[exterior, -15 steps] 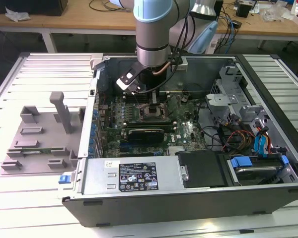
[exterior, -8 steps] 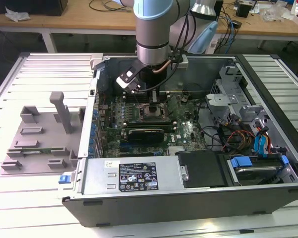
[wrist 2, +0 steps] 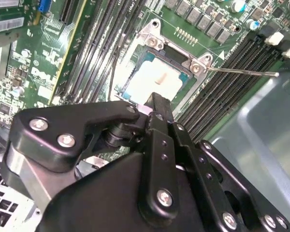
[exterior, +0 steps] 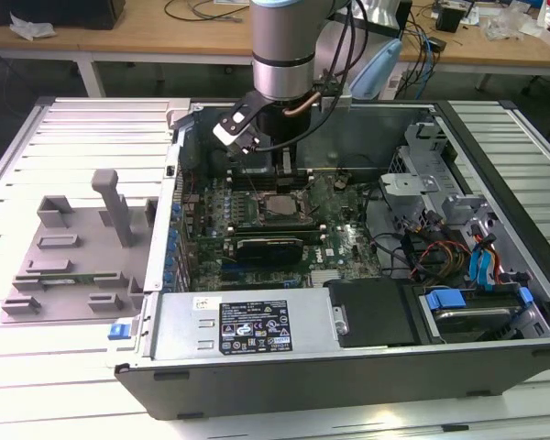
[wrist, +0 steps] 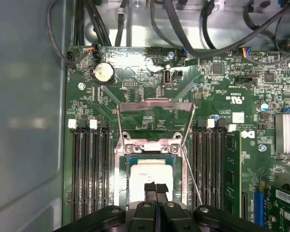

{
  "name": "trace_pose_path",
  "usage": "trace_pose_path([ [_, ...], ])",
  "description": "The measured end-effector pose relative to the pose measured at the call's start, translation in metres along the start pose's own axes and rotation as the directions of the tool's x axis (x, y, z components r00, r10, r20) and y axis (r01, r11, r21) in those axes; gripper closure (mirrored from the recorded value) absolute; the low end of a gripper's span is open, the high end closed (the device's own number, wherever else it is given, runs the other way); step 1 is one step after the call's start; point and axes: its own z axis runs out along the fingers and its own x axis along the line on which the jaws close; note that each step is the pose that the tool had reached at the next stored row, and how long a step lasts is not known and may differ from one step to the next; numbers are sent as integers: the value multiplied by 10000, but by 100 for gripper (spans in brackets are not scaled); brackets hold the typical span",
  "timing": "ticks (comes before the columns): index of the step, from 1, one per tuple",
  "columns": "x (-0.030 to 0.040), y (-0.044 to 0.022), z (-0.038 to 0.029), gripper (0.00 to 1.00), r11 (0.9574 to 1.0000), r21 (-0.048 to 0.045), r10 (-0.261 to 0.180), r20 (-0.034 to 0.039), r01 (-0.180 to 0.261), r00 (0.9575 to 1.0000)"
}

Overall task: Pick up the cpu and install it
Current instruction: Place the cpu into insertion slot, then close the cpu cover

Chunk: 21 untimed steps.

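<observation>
I'm hovering the hand, fingers together, just over the cpu lying in its socket; a grey fixture is sitting at the case's nine o'clock in the exterior view.

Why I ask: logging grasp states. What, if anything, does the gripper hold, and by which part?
Nothing: the gripper is shut on nothing, poised over the cpu, which lies in its socket.

Arm vertical, wrist pointing down — tool closed, tips together.
</observation>
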Motion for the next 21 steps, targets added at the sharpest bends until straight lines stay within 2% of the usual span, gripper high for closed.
trace_pose_path([
  [1, 0, 13, 2, 89, 9999, 171, -6, -1, 6, 10000],
  [2, -1, 14, 2, 89, 9998, 195, -7, 1, 7, 10000],
  [18, -1, 16, -17, 89, 9998, 195, -7, -1, 7, 10000],
  [20, -2, 17, -29, 89, 9998, 195, -7, 0, 7, 10000],
  [21, -3, 19, -58, 89, 9998, 196, -7, 0, 7, 10000],
])
